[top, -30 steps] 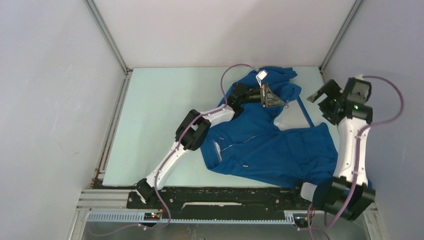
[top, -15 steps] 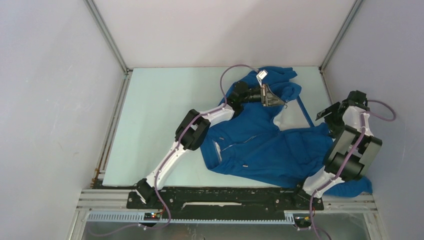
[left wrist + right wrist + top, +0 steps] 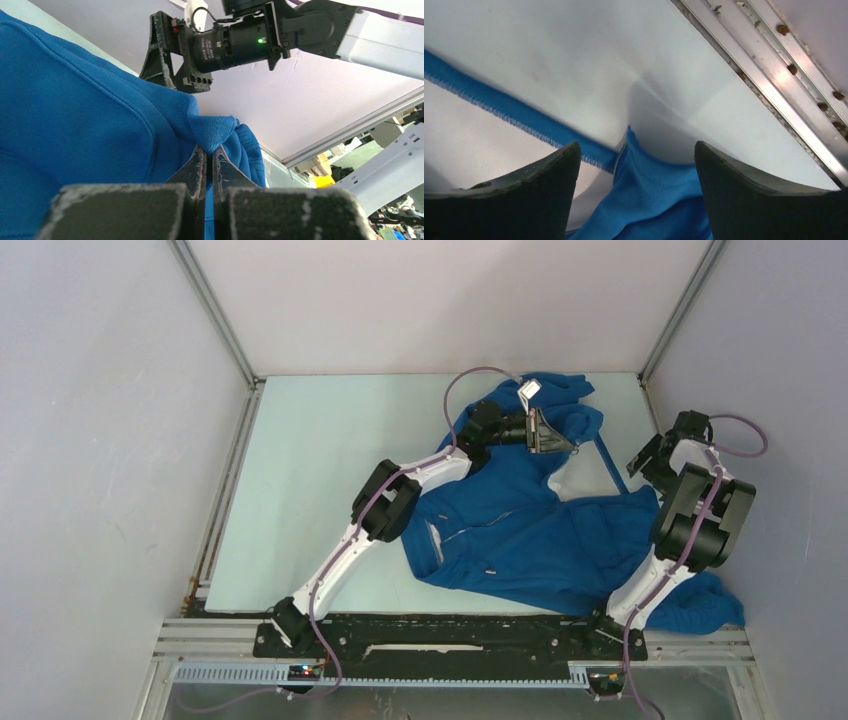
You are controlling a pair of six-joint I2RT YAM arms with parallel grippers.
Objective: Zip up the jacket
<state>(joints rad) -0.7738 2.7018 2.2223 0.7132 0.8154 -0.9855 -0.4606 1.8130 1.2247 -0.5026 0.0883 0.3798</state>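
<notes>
Keeps left pincer [image 3: 209, 160] clamped on fabric fold of jacket [image 3: 540, 530], crumpled across right half of desk [image 3: 320, 470]. Now has right pincer [image 3: 636, 150] lowered from raised pose, spread wide, empty, above blue edge strip [image 3: 499, 112]. Probably seeks zipper side; no zipping yet.

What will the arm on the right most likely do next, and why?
Probably lower the right gripper onto the edge of the jacket just below it and close. It hangs open and empty above that blue edge, while the left gripper is shut on a fold of the jacket.
</notes>
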